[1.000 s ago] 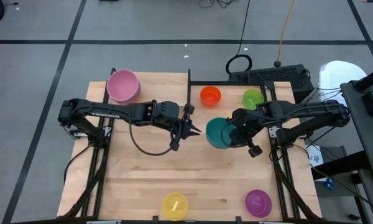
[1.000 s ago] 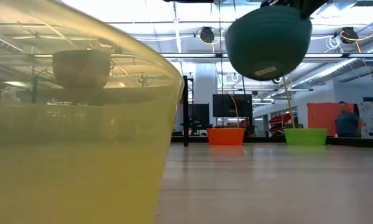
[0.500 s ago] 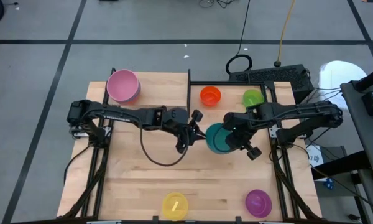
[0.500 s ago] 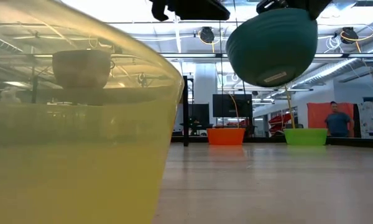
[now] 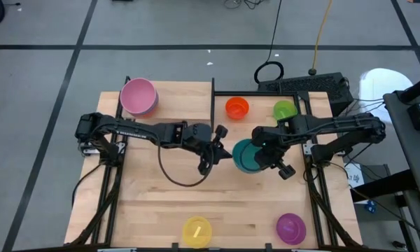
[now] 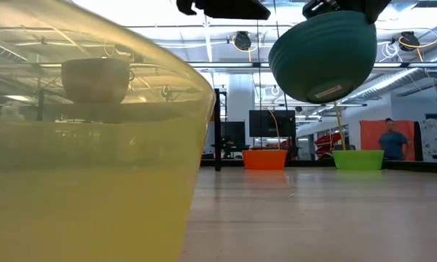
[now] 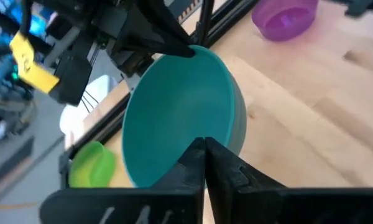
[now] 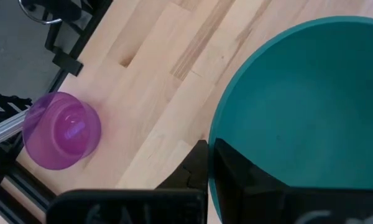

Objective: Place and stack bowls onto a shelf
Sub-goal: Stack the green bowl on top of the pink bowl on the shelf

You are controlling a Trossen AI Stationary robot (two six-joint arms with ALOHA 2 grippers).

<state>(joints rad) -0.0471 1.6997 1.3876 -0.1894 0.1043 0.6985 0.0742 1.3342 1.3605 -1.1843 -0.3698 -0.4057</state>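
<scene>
A teal bowl (image 5: 246, 157) hangs above the middle of the table between both arms, seen from below in the low view (image 6: 320, 54). My right gripper (image 5: 261, 154) is shut on its right side. My left gripper (image 5: 227, 154) is shut on nothing, just short of its left side. An orange bowl (image 5: 236, 107) and a green bowl (image 5: 284, 110) stand upright on the table at its far edge, beside a black upright (image 5: 213, 98). Yellow and purple (image 5: 290, 227) bowls rest on the table, a pink one on the raised shelf. My left gripper is shut and empty beside the teal bowl's rim (image 7: 174, 171) on the side facing the table's left. It comes slanting down from the left. My right gripper pinches the opposite rim (image 8: 214, 146), one finger (image 8: 242, 180) inside and one outside, slanting down from the right. The bowl hangs clear of the table, tilted with its opening up and leftward.
The yellow bowl (image 6: 87, 160) stands right before the low camera and fills that view's left half. A person (image 6: 392, 142) stands in the room far behind the table. Bare tabletop (image 5: 168, 196) lies under and in front of the arms.
My left gripper has gone toward the table's right and a little down, up to the teal bowl. Its fingers, spread a second ago, now stand together at the bowl's rim. The teal bowl has tipped slightly in my right gripper.
</scene>
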